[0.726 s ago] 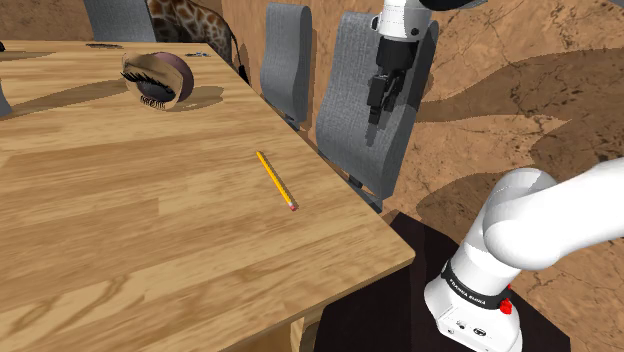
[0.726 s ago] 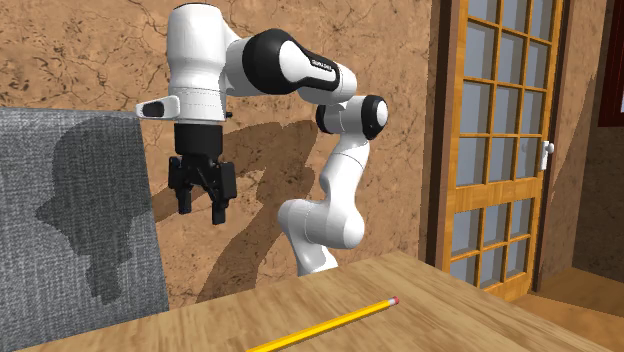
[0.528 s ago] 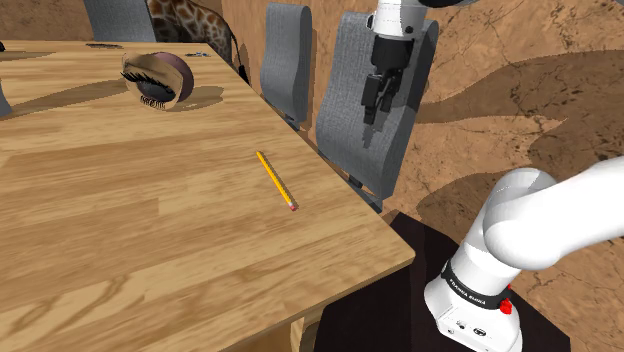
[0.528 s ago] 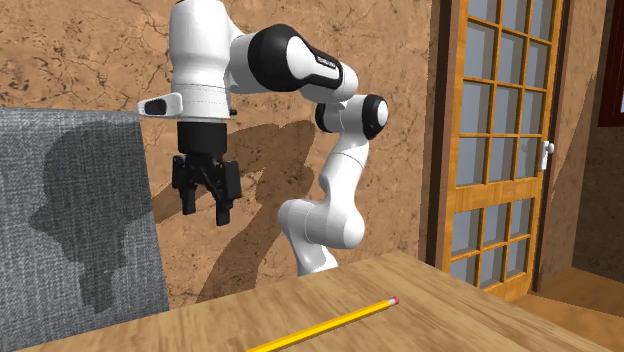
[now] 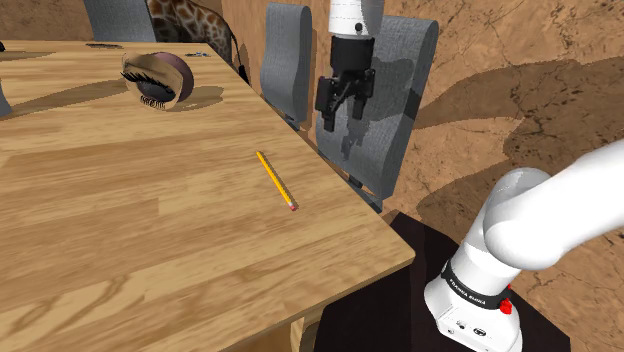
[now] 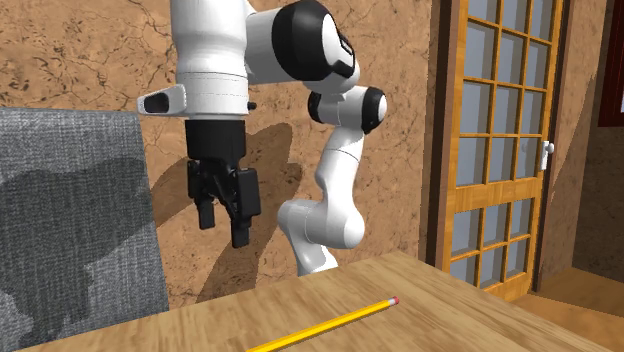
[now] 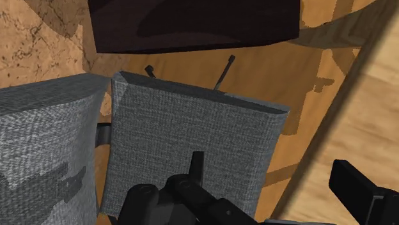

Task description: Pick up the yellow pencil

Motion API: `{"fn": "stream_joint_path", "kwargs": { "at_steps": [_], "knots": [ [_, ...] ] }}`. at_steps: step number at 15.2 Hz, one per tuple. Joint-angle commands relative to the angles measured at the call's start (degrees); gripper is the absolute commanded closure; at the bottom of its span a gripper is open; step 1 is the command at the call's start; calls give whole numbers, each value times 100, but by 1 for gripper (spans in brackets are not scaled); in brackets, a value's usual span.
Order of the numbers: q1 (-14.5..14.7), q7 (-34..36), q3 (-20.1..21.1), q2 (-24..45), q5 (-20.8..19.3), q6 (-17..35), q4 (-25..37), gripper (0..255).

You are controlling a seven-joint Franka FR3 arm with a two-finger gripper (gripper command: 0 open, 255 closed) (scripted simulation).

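While its two black fingers stand apart with nothing between them, the all-black two-finger gripper [image 5: 340, 118] hangs in the air in front of a grey fabric-covered chair [image 5: 398, 130] drawn up to the table's edge. It points downward from the white arm [image 6: 215, 70]. In the wrist view, the grey seat [image 7: 192, 140] of that chair lies beneath the fingers, with the table's edge [image 7: 374, 108] off to one side.

The slim yellow pencil with a pink eraser tip [image 5: 276, 180] lies flat on the light wooden plank table [image 5: 120, 240], not far from the edge where the chairs stand. Its eraser end is turned toward the table's near corner, and it is well apart from the gripper and touches nothing else. In the second exterior view, the pencil [image 6: 325, 325] lies on the tabletop below the raised gripper.

Farther back on the table, toward the shoulder view's upper left, a round dark purplish bowl-like vessel [image 5: 158, 78] rests tipped on its side, showing a pale face with dark marks; whether anything is in it I cannot tell. A second grey chair [image 5: 288, 60] stands beyond the first. A wooden door with glass panes [image 6: 500, 140] shows at the second exterior view's right.
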Motion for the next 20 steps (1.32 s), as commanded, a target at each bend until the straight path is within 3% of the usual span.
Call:
{"fn": "stream_joint_path", "kwargs": {
  "at_steps": [1,7,13,20],
  "knots": [
    [-9,520,263,334,118,-20,316,0],
    [-66,1979,957,1481,224,-55,1394,0],
    [-14,3451,1506,2862,-29,-193,2766,0],
    [4,3411,1500,2822,-8,350,2185,0]
  ]
}}
